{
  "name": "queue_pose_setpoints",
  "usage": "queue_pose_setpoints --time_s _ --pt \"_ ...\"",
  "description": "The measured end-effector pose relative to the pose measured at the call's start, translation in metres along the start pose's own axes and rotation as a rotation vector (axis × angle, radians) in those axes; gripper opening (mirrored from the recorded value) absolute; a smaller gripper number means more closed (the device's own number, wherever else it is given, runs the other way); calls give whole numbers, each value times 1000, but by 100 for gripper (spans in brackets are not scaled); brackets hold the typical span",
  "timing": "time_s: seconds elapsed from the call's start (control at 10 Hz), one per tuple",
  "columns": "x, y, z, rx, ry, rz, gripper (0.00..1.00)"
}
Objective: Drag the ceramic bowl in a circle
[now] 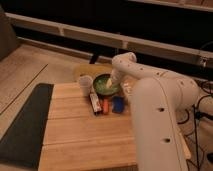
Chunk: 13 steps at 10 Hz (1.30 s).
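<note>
The ceramic bowl (103, 85) is round, dark green with a lighter green inside, and sits at the far middle of the wooden table (85, 135). My white arm reaches in from the right and bends down over it. The gripper (110, 84) points down into the right side of the bowl, at its inner rim. A small pale cup (85, 83) stands just left of the bowl, close to it.
A flat yellowish plate (89, 70) lies behind the cup and bowl. A narrow item (94, 103), an orange item (105, 106) and a blue item (118, 104) lie just in front of the bowl. A dark mat (22, 125) lies to the left of the table.
</note>
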Motion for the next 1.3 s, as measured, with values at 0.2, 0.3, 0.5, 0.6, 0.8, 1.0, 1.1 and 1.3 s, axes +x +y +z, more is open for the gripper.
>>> queue_pose_setpoints --time_s 0.2,0.3,0.5,0.6,0.8,1.0,1.1,1.3 --pt "3 -8 8 -3 23 25 65" --pt "5 -11 12 -9 33 39 65" --pt "6 -17 17 -19 47 62 65" --pt "6 -19 19 -22 53 69 64" --pt "6 -25 22 -11 62 56 47" --pt "5 -27 23 -2 66 39 28" --pt "4 -28 23 0 67 35 17" --pt "4 -26 19 6 77 21 1"
